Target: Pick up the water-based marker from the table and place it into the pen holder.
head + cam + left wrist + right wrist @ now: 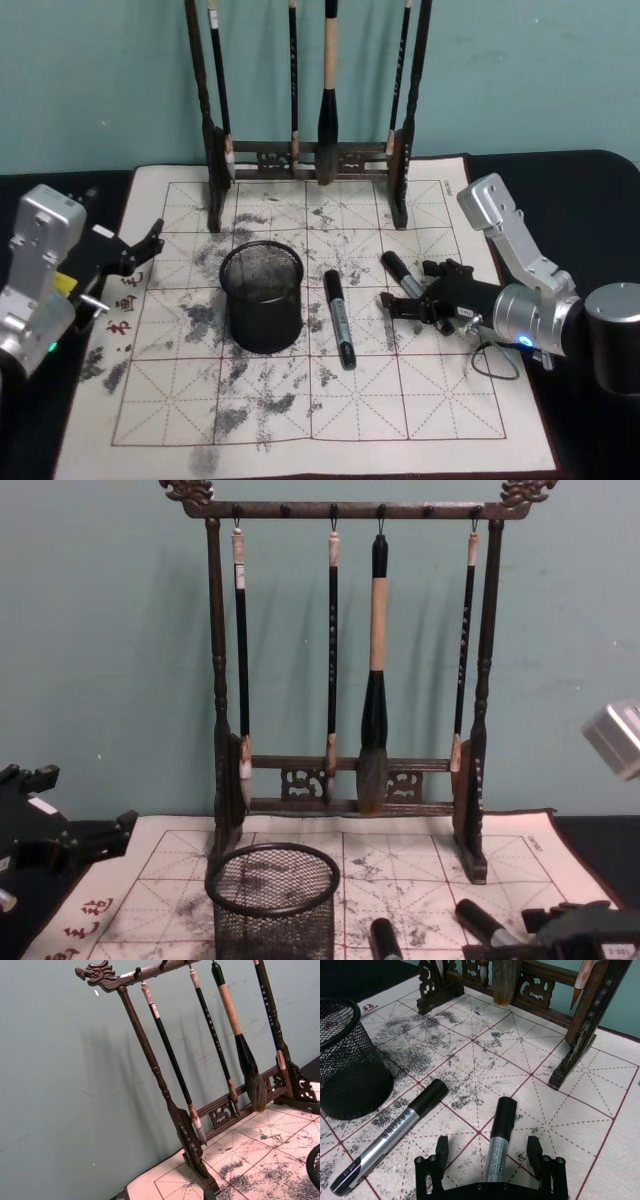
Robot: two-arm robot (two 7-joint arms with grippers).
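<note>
The step in hand is the grasp. The right claw (488, 1146) sits low over the mat (440, 400) on the bench (590, 190). Its jaws are wide apart and empty, one on either side of the water-based marker (502, 1120). That marker lies flat at 3 o'clock of the pen holder (262, 297), beyond a second marker (339, 318). Next, I judge, the claw must close on the barrel, lift, and carry it toward 9 o'clock over the holder's rim. The left claw (140, 250) rests parked at the mat's 9 o'clock edge, jaws parted and holding nothing.
</note>
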